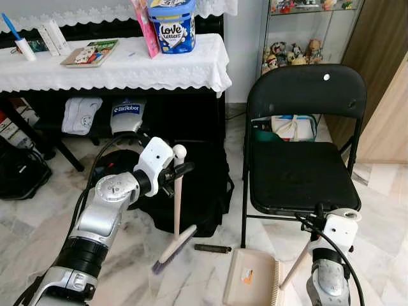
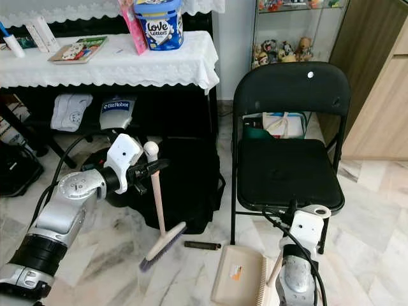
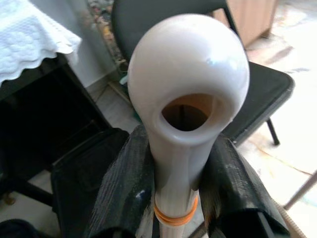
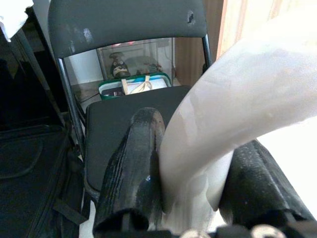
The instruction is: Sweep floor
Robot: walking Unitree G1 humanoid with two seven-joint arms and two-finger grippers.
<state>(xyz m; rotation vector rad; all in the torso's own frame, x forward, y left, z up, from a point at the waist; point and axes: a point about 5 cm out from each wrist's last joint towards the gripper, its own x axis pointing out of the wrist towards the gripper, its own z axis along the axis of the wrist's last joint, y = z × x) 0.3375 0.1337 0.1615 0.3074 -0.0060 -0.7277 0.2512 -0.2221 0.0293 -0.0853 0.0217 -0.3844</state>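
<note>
- Between the black bag and the folding chair, on the marble floor [image 1: 382, 210], lay a small dark cylinder [image 1: 212, 248], the only loose thing that I could see to sweep; what it was I could not tell.
- The left gripper [image 1: 180, 171] was clenched on the upper end of the hand broom [image 1: 176, 217]; in the left wrist view both fingers [image 3: 124, 188] pressed the cream handle just under its round knob.
- The broom stood almost upright, and its bristle head [image 1: 172, 250] touched the floor just on the left of the cylinder.
- The right gripper [image 4: 190, 198] grasped the handle of the cream dustpan [image 1: 252, 277], with one black finger on each side of it.
- The dustpan lay flat on the floor, near the front left leg of the folding chair [image 1: 305, 153], with its mouth toward the cylinder.
- So the cylinder lay between the bristles and the pan, with its long axis about square to the pan's mouth; I judged that a short stroke of the left arm to the right would push it in.
- The black bag [image 1: 197, 185] stood close behind the broom and could catch the bristles.
- Behind it was a table with a white lace cloth [image 1: 127, 67] that carried a blue tub [image 1: 173, 25], and a glass cabinet [image 1: 299, 38] stood in the corner.
</note>
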